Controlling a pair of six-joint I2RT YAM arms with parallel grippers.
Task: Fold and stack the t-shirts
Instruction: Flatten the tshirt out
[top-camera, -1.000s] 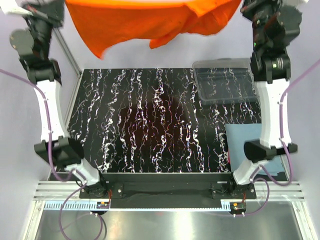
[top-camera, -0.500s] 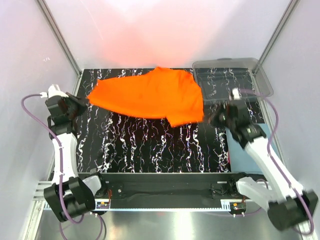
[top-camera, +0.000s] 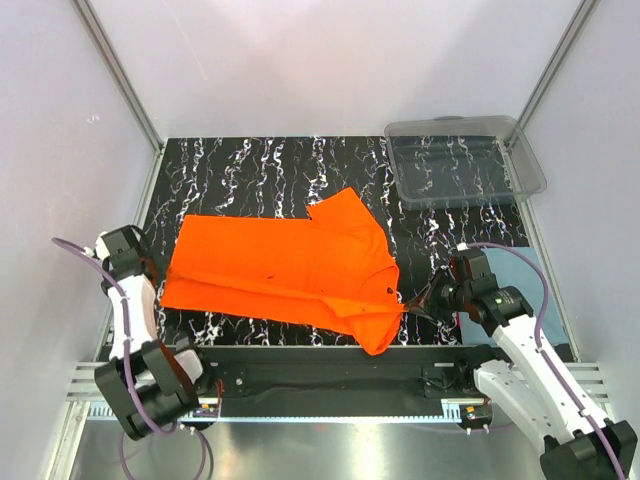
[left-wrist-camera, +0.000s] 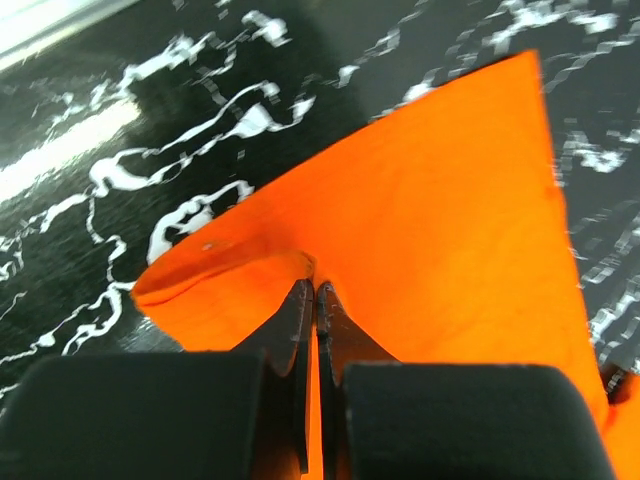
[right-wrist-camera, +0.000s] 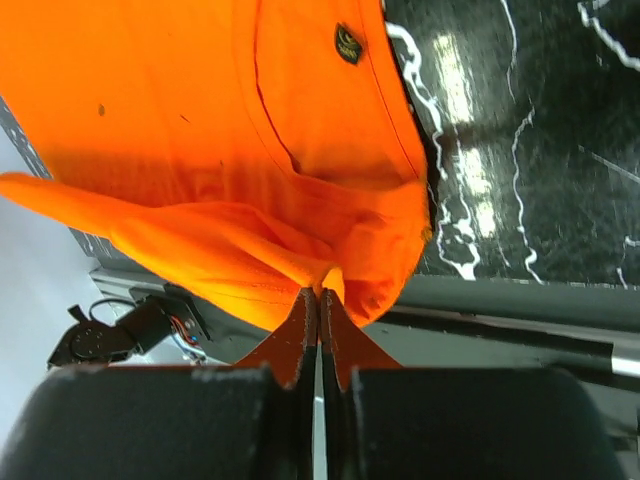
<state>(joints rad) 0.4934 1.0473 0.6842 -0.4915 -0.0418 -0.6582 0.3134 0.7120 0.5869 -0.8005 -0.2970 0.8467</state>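
The orange t-shirt (top-camera: 285, 265) lies spread across the near half of the black marbled table (top-camera: 250, 170), its near right corner hanging over the front edge. My left gripper (top-camera: 160, 282) is shut on the shirt's left edge (left-wrist-camera: 420, 250), low over the table. My right gripper (top-camera: 412, 305) is shut on the shirt's right near corner (right-wrist-camera: 250, 200), which bunches at my fingertips. The blue-grey t-shirt (top-camera: 525, 272) lies flat at the table's right edge, mostly hidden under my right arm.
A clear plastic bin (top-camera: 465, 160) stands at the back right corner. Metal frame posts (top-camera: 120, 75) rise at the back left and right. The front rail (top-camera: 330, 355) runs along the table's near edge.
Both arms have come down and toward me with the orange t-shirt. It was held high at the back, then swung forward, and now lies spread on the table.
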